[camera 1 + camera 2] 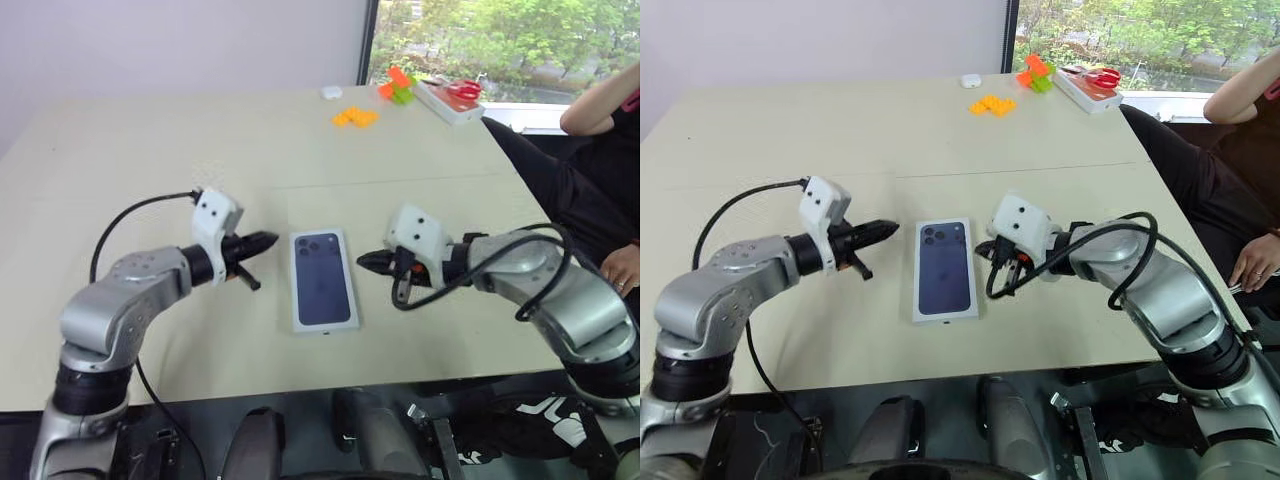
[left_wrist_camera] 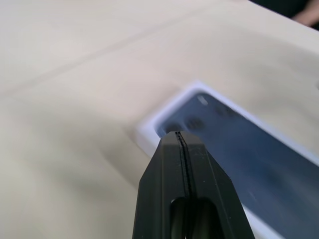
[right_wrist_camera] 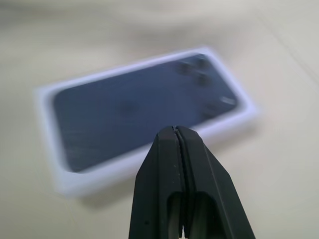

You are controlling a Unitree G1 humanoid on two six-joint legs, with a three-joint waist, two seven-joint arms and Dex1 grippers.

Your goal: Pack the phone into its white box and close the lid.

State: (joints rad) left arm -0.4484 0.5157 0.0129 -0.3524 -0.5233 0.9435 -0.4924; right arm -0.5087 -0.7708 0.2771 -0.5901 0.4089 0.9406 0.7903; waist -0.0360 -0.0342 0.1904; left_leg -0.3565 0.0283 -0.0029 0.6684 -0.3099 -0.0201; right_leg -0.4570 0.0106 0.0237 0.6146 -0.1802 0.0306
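The lid point(image 1: 323, 280), white with a dark phone picture on top, lies flat on the table between my two grippers, long side running away from me. The phone and the white box are hidden from view. My left gripper point(image 1: 268, 240) hovers just left of the lid's far end, shut and empty, pointing toward it. My right gripper point(image 1: 366, 260) hangs just right of the lid, also shut with nothing in it. In the left wrist view the shut fingertips point(image 2: 178, 137) sit over the lid's camera corner point(image 2: 199, 119). The right wrist view shows the whole lid point(image 3: 139, 114) beyond the shut fingers point(image 3: 174, 130).
Orange blocks point(image 1: 355, 117), orange and green blocks point(image 1: 398, 85), a small white object point(image 1: 331, 92) and a white case with red parts point(image 1: 450, 100) lie at the table's far right. A person point(image 1: 590, 190) sits at the right edge.
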